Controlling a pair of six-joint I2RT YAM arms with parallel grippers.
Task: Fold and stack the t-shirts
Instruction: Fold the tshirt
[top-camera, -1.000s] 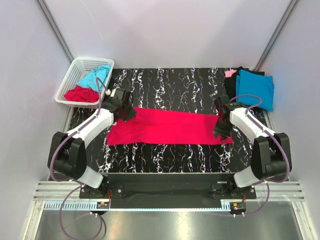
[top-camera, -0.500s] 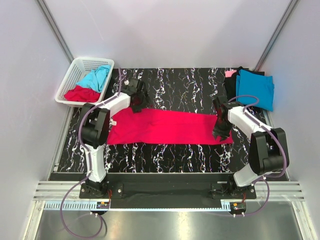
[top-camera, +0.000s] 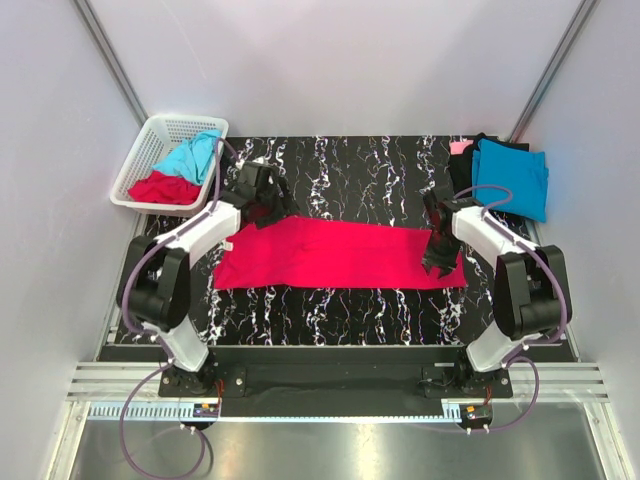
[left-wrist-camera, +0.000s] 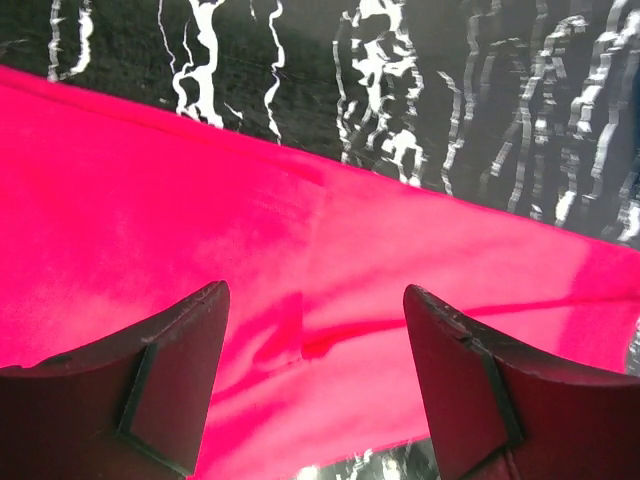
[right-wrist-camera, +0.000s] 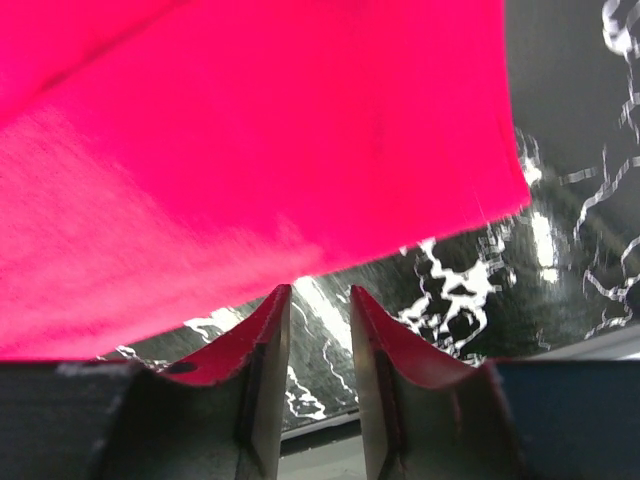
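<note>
A crimson red t-shirt (top-camera: 340, 255), folded into a long strip, lies flat across the black marbled table (top-camera: 340, 165). My left gripper (top-camera: 270, 207) hovers over the strip's back left end. In the left wrist view its jaws (left-wrist-camera: 315, 290) stand wide open above the red t-shirt (left-wrist-camera: 200, 220), holding nothing. My right gripper (top-camera: 438, 264) is over the strip's right end. In the right wrist view its fingers (right-wrist-camera: 320, 290) are a narrow gap apart with only table showing between them. The red t-shirt (right-wrist-camera: 250, 150) and its corner lie just beyond the tips.
A white lattice basket (top-camera: 160, 130) at the back left holds a turquoise shirt (top-camera: 190, 155) and a red shirt (top-camera: 160, 188). At the back right lies a stack of a turquoise shirt (top-camera: 512, 175) over black cloth, with a bit of pink (top-camera: 459, 147) showing.
My left gripper was shut at the shirt's left end; it has opened, let go and shifted right toward the back edge. My right gripper has moved slightly and its jaws have parted a little.
</note>
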